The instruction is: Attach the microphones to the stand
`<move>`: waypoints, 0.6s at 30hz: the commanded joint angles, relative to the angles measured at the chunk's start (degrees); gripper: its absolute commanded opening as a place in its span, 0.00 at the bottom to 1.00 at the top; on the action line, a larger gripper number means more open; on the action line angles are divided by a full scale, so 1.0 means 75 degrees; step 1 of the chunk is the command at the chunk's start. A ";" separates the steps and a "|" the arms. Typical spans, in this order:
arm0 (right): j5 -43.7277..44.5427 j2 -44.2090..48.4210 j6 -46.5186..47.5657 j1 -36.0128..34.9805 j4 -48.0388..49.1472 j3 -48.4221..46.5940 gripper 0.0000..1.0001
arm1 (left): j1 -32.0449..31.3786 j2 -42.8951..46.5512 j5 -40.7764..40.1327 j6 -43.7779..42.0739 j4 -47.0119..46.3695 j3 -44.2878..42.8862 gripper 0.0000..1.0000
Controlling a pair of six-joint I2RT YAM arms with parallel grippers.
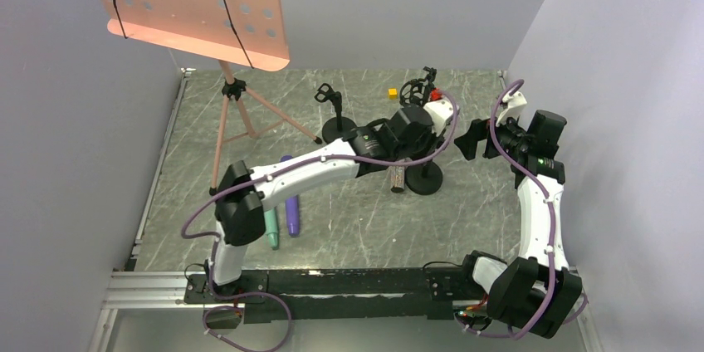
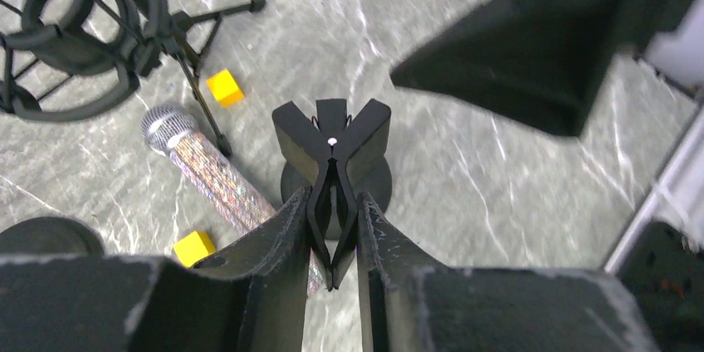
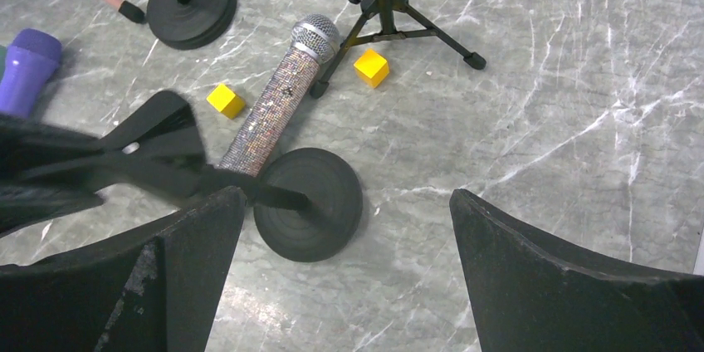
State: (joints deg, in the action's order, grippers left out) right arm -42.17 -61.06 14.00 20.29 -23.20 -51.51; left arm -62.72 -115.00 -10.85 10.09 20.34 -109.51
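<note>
My left gripper [image 2: 332,202] is shut on the rear levers of the black spring clip [image 2: 332,140] that tops a round-base mic stand [image 2: 378,178]; the clip's front prongs are spread. The glittery copper microphone [image 2: 212,173] with silver mesh head lies flat on the table left of that stand and is held by nothing. In the right wrist view it [image 3: 278,107] runs from the tripod's foot to the stand's base [image 3: 320,219]. My right gripper [image 3: 340,202] is open and empty, hovering right of the clip [image 3: 149,153]. The purple microphone [image 1: 291,202] and mint green microphone [image 1: 271,229] lie near the left arm.
A tripod stand [image 3: 390,12] with a black shock mount [image 2: 75,36] stands behind the copper mic. A second round-base stand [image 1: 339,128] is further left. Small yellow cubes [image 3: 225,100] [image 3: 371,67] lie beside the mic. A pink music stand [image 1: 224,95] is at the back left. Walls close both sides.
</note>
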 commanded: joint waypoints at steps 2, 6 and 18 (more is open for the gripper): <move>-0.0375 0.0131 0.0264 0.0045 -0.0087 -0.0363 1.00 | -0.0040 0.1551 0.1166 -0.0901 -0.0412 0.1297 0.19; -0.0602 0.0167 0.0395 0.0037 -0.0123 -0.0319 1.00 | -0.0006 0.2079 0.1532 -0.1124 -0.0262 0.1831 0.17; -0.2005 0.0227 0.1516 0.0028 -0.0836 -0.0314 1.00 | 0.0275 0.2676 0.2156 -0.1205 0.0042 0.2520 0.18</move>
State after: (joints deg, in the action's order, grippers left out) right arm -50.19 -60.62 19.25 20.34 -26.28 -51.51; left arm -61.30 -98.78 3.42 2.24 22.68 -91.15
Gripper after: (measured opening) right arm 0.995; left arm 0.274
